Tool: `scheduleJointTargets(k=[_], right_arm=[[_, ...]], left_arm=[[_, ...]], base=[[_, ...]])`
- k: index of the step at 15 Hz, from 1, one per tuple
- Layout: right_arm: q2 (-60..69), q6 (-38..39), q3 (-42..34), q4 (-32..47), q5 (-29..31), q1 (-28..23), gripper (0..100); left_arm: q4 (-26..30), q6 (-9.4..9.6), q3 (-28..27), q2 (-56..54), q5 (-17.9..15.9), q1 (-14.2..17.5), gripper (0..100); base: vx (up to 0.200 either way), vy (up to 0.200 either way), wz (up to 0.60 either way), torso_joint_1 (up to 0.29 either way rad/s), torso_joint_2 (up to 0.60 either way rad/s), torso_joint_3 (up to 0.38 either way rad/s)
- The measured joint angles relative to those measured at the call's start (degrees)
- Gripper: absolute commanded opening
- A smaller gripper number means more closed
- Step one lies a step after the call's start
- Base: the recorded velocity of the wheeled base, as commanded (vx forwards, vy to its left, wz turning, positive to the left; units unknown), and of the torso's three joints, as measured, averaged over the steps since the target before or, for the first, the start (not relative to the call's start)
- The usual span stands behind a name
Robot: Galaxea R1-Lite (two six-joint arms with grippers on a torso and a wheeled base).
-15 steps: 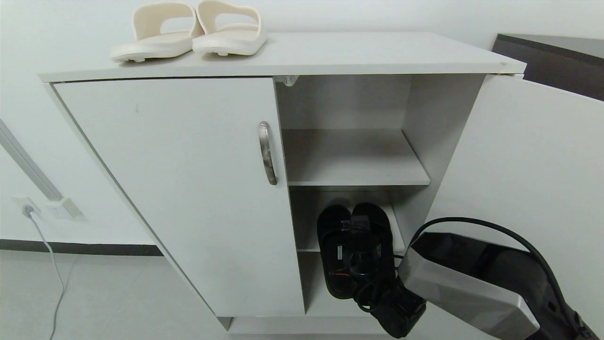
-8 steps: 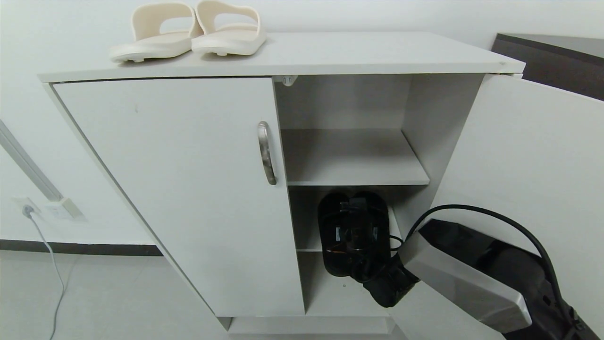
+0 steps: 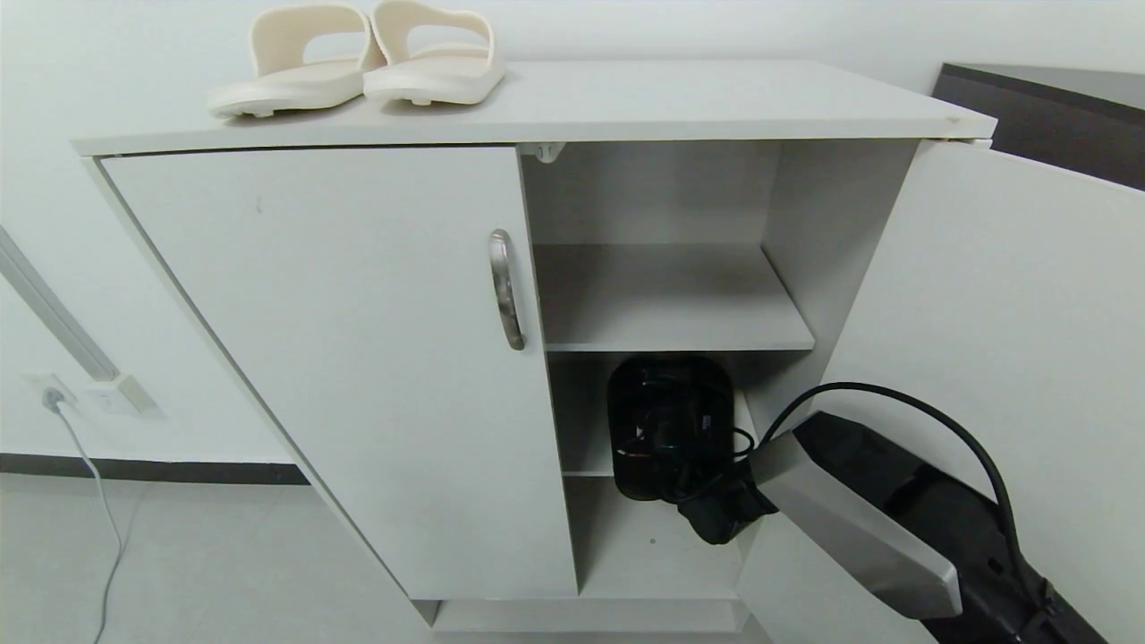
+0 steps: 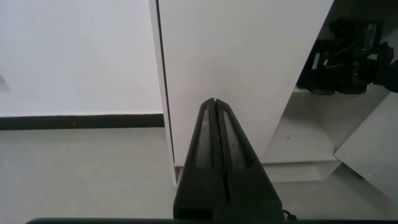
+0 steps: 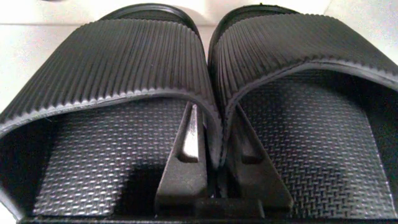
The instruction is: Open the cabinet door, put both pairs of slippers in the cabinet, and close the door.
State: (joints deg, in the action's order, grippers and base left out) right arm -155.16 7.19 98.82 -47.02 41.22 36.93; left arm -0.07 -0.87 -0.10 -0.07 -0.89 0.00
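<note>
Black slippers (image 3: 666, 420), clamped by right gripper (image 5: 214, 134), are under the shelf (image 3: 671, 304); left gripper (image 4: 214, 106) pressed together.

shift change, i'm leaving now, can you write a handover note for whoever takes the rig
Right end effector: shut on the black slippers, pinching both inner straps, pair inside the cabinet below the upper shelf.
Left end effector: shut, empty, low before the closed left door.
Cream slippers: on the cabinet top.
Done: right door open.
Left: release black pair, stow cream pair, close door.
</note>
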Motion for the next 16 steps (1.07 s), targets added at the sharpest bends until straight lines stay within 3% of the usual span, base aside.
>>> scheduleJointTargets(k=[4, 5, 10, 16], right_arm=[[-1.43, 2.41, 2.19, 2.13, 0.02, -1.01, 0], [-1.62, 3.29, 2.69, 3.39, 0.0, -1.04, 100], [-1.82, 4.68, 4.33, 5.41, 0.0, -1.27, 100], [0.39, 4.77, -1.3, 2.73, 0.2, -0.79, 100]], left_arm=[[0.0, 0.0, 0.0, 0.0, 0.0, 0.0, 0], [0.0, 0.0, 0.0, 0.0, 0.0, 0.0, 0], [0.0, -0.04, 0.0, 0.0, 0.0, 0.0, 0], [0.0, -0.06, 0.02, 0.0, 0.02, 0.0, 0]], base=[[0.0, 0.0, 0.0, 0.0, 0.0, 0.0], [0.0, 0.0, 0.0, 0.0, 0.0, 0.0], [0.0, 0.0, 0.0, 0.0, 0.0, 0.0], [0.0, 0.0, 0.0, 0.0, 0.0, 0.0]])
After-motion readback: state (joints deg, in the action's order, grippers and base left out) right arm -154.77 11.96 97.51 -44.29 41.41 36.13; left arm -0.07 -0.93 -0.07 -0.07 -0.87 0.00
